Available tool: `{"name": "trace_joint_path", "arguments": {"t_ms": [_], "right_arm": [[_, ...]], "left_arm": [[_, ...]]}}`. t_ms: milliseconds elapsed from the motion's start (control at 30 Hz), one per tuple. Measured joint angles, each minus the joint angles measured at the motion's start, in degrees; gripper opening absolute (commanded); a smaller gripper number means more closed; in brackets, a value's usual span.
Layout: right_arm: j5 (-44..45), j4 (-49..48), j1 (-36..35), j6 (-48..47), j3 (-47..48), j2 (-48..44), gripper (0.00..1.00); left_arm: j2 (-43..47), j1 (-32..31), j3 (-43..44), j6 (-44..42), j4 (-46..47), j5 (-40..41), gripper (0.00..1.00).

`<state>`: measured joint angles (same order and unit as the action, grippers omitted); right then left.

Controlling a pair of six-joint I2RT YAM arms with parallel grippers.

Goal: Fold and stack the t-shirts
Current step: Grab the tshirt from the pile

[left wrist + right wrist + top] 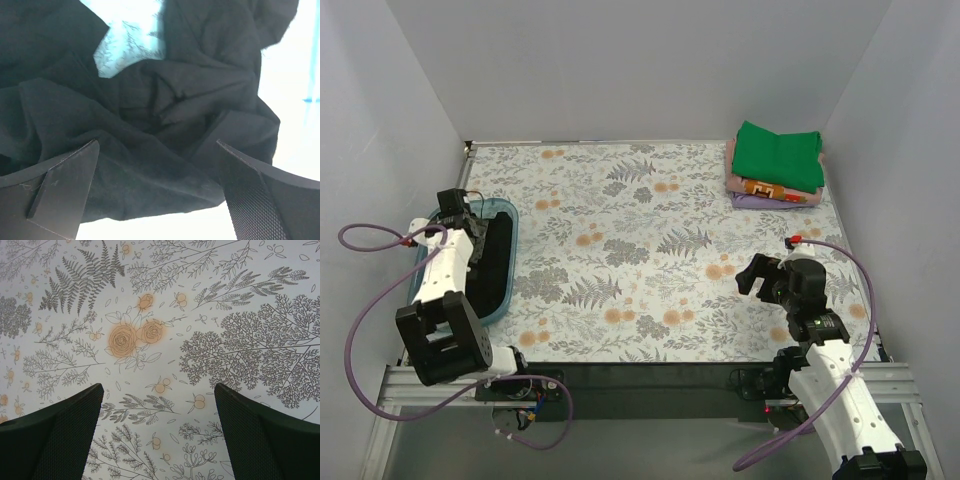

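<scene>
A crumpled black t-shirt (pixel 496 262) lies in the teal tray (pixel 509 212) at the table's left edge. My left gripper (pixel 480 228) is over the tray's far end. In the left wrist view it (pixel 156 145) is open, its fingers (pixel 65 185) on either side of the black cloth (pixel 165 100), close above it and not closed on it. A stack of folded shirts sits at the back right: green (pixel 778 154) on top, then orange-patterned (pixel 767 189), pink and lavender (pixel 750 201). My right gripper (pixel 756 272) is open and empty over the bare tablecloth (pixel 159 387).
The table carries a floral cloth (pixel 640 230). White walls close in the left, back and right sides. A bright patch (pixel 125 40) shows past the black cloth. A purple cable (pixel 370 290) loops by the left arm.
</scene>
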<state>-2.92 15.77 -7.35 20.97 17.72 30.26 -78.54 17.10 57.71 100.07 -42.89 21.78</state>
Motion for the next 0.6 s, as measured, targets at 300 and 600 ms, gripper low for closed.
{"name": "trace_joint_path", "arguments": {"t_ms": [300,600], "right_arm": [[-0.1,-0.2,0.0,0.0,-0.1,0.6,0.98],[0.2,-0.7,0.0,0.0,-0.7,0.9,0.98]], "left_arm": [[-5.5,0.7,-0.2,1.4,-0.7,1.2,0.93],[-9.1,1.0,-3.8,-1.5,0.5,-3.0,0.0]]}}
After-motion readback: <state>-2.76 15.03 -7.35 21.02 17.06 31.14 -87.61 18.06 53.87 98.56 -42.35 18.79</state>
